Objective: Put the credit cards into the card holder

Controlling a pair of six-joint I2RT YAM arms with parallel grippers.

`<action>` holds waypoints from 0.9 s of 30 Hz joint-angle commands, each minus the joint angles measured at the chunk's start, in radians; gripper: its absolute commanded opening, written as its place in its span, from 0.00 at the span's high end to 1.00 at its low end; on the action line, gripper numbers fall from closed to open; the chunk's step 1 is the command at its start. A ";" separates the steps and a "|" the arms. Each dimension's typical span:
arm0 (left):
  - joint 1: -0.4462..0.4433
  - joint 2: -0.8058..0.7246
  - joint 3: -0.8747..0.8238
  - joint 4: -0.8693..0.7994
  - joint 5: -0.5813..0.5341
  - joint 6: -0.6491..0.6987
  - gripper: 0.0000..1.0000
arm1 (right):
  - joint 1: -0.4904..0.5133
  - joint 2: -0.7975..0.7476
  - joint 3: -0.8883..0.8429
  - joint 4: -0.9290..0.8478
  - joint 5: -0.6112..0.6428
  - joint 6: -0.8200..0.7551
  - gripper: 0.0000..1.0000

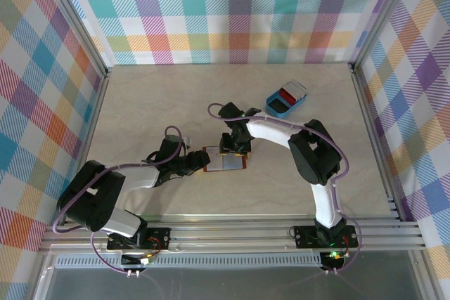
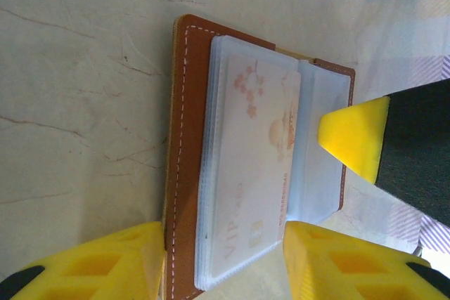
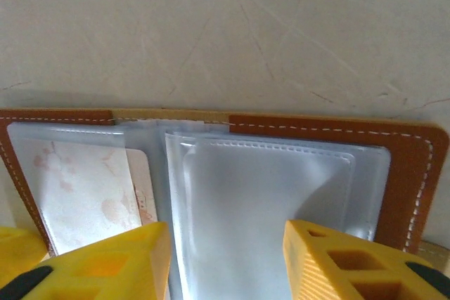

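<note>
One card sleeved, holder between both tools

One whitish credit card (image 2: 253, 173) sits in a clear sleeve of the open card holder (image 2: 184, 138), which lies flat on the bench (image 1: 140, 103) between the two tools. The left tool (image 2: 223, 247) is half-wide, its fingers flanking the holder's leaf; I cannot tell if it grips. The right tool (image 3: 226, 247) is parted over clear sleeves, gripping nothing. Beyond it, more cards (image 1: 288, 93) lie in a blue tray (image 1: 275, 108).

Bright, even overhead light left only faint soft shadows beside the card holder (image 1: 226, 160). Wrist views were slightly soft, with mild glare on its plastic sleeves (image 3: 267, 201).
</note>
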 commanded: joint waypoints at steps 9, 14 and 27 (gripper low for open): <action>0.000 0.006 0.017 0.037 0.017 0.001 0.53 | -0.007 -0.089 -0.042 0.028 -0.027 0.017 0.59; 0.001 -0.014 0.015 0.022 0.012 0.005 0.53 | -0.007 -0.136 -0.048 0.001 0.002 0.013 0.59; 0.000 -0.029 0.007 0.010 0.010 0.010 0.53 | -0.004 -0.032 0.034 -0.090 0.087 -0.068 0.50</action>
